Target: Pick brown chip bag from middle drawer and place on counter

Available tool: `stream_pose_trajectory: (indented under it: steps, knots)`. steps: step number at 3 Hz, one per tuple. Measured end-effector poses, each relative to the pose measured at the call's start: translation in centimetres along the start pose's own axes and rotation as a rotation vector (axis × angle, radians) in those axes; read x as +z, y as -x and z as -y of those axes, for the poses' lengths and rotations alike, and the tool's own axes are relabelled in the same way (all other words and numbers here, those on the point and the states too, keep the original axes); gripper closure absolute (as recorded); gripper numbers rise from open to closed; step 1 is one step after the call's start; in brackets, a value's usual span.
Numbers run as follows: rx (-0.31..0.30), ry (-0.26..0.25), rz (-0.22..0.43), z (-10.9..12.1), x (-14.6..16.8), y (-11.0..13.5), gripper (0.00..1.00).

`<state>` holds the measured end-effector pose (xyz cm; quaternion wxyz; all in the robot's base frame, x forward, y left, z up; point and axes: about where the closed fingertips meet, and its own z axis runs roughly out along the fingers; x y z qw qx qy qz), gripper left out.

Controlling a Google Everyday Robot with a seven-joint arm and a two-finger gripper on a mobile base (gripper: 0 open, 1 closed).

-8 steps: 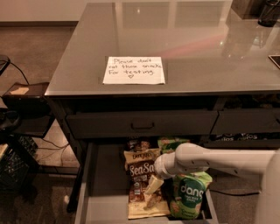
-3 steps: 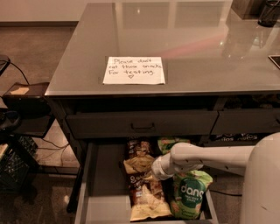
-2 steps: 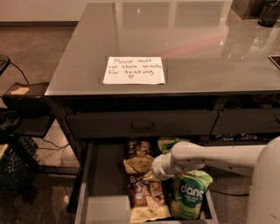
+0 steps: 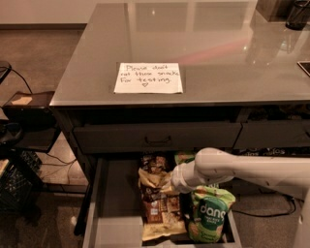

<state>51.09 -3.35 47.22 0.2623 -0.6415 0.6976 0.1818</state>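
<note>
The brown chip bag [image 4: 157, 208] lies in the open middle drawer [image 4: 114, 203], its cream top band crumpled and raised at the left of my gripper [image 4: 167, 186]. The white arm reaches in from the right, and the gripper is shut on the bag's upper right edge, low inside the drawer. The bag's bottom band rests near the drawer's front. The glossy grey counter [image 4: 218, 43] is above, with a handwritten paper note [image 4: 148, 77] on it.
A green-and-white "dang" bag [image 4: 208, 218] stands right of the brown bag, under my arm. A smaller dark brown bag [image 4: 154, 162] lies at the drawer's back. The shut upper drawer front [image 4: 157, 138] overhangs it. Dark items [image 4: 295, 14] sit on the counter's far right corner. A crate [image 4: 14, 189] stands left.
My gripper shut on the brown bag and rose a little. The bag's top band crumpled and rose slightly. In the last second the gripper has shut and moved up.
</note>
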Motion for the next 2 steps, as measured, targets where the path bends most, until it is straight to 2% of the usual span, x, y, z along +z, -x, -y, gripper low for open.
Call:
stream_pose_trajectory:
  steps: [1,2]
  knots:
    - [0.045,-0.013,-0.019,1.7,-3.5,1.4,1.0]
    - [0.044,-0.039,-0.007,3.5,-8.3,3.7,1.0]
